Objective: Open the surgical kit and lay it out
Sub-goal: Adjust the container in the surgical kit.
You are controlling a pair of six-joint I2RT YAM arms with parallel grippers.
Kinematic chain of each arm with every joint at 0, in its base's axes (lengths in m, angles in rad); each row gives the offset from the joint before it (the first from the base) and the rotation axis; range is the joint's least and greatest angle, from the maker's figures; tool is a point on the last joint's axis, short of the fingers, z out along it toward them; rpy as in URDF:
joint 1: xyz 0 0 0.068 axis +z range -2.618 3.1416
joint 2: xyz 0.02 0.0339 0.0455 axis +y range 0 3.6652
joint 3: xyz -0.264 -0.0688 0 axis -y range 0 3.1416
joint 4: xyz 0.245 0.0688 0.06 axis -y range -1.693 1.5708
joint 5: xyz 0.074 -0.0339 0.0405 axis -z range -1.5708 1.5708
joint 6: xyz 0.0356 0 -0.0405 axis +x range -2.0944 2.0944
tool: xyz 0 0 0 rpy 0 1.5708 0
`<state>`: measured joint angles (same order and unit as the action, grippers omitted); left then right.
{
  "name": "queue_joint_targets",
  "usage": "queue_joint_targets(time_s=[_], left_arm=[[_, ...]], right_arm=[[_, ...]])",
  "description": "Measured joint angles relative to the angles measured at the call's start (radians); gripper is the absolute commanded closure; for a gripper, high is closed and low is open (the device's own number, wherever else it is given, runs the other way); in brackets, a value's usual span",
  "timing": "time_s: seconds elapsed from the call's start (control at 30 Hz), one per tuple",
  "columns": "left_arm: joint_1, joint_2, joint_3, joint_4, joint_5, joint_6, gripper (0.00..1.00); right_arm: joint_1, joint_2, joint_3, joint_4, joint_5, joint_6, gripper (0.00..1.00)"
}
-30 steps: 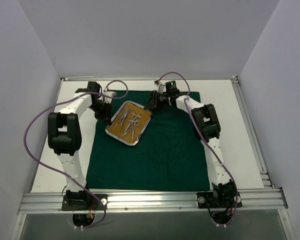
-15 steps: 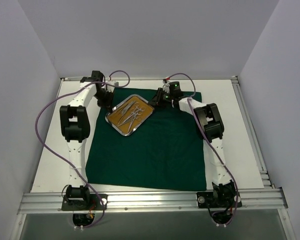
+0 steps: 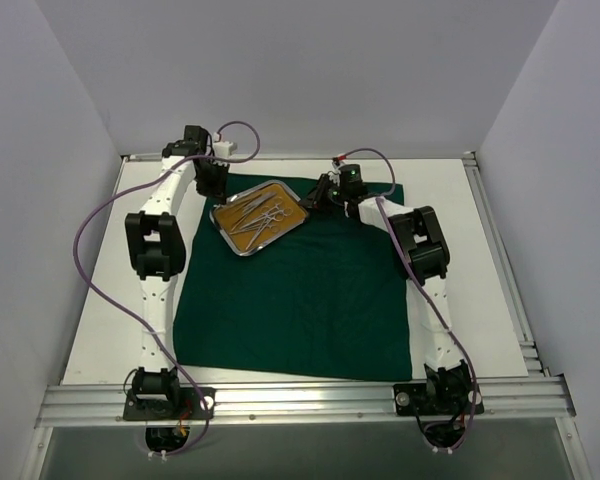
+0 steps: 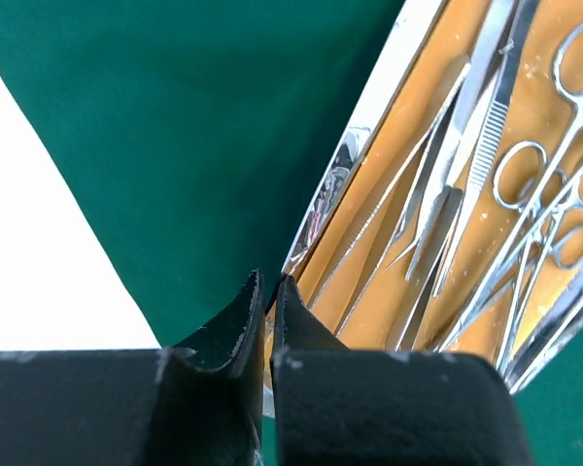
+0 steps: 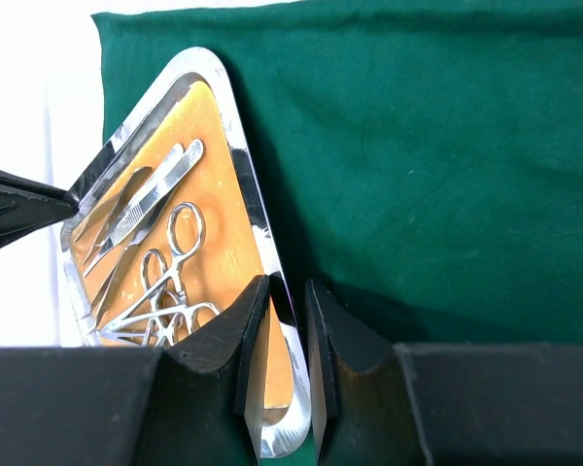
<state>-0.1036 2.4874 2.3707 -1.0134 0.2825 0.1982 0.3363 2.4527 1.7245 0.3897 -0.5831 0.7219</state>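
Your left claw and right claw each pinch the tray rim, upper centre of the overhead frame. Move unevenly and it could tip, spilling tools onto the cloth.

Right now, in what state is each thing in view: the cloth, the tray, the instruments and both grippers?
green cloth: unfolded, spread flat.
steel tray: over the cloth's far left corner, held at two rims; lifted or resting, cannot tell.
clamps: lying inside the tray.
tweezers: lying inside the tray, beside the clamps.
left gripper: shut on the tray's rim.
right gripper: shut on the opposite rim.
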Motion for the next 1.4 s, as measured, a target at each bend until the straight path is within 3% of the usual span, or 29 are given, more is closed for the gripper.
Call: queue_joint_targets(time_s=[0.33,0.43,0.47,0.5,0.6,0.77,0.93,1.23,1.4], left_arm=[[-0.018,0.151,0.169,0.060,-0.060,-0.015,0.97],[-0.022,0.159,0.175,0.080,-0.072,-0.019,0.82],[-0.024,0.161,0.178,0.087,-0.079,-0.022,0.74],[-0.025,0.161,0.181,0.093,-0.087,-0.024,0.59],[-0.027,0.161,0.185,0.132,-0.121,-0.043,0.43],[-0.021,0.139,0.166,0.163,-0.145,-0.052,0.38],[-0.006,0.009,-0.005,0.179,-0.145,-0.053,0.37],[0.109,-0.353,-0.506,0.251,-0.092,-0.044,0.36],[0.166,-0.425,-0.732,0.276,-0.088,-0.017,0.33]], right_arm=[[0.003,-0.039,-0.085,0.082,0.100,0.085,1.00],[0.010,-0.060,-0.115,0.102,0.132,0.103,1.00],[0.013,-0.064,-0.124,0.107,0.143,0.111,1.00],[0.016,-0.067,-0.132,0.113,0.153,0.119,1.00],[0.026,-0.074,-0.167,0.151,0.177,0.153,1.00],[0.033,-0.086,-0.212,0.208,0.206,0.205,1.00],[0.035,-0.106,-0.285,0.286,0.245,0.267,1.00],[0.058,-0.185,-0.446,0.394,0.376,0.369,1.00],[0.087,-0.184,-0.449,0.421,0.441,0.414,1.00]])
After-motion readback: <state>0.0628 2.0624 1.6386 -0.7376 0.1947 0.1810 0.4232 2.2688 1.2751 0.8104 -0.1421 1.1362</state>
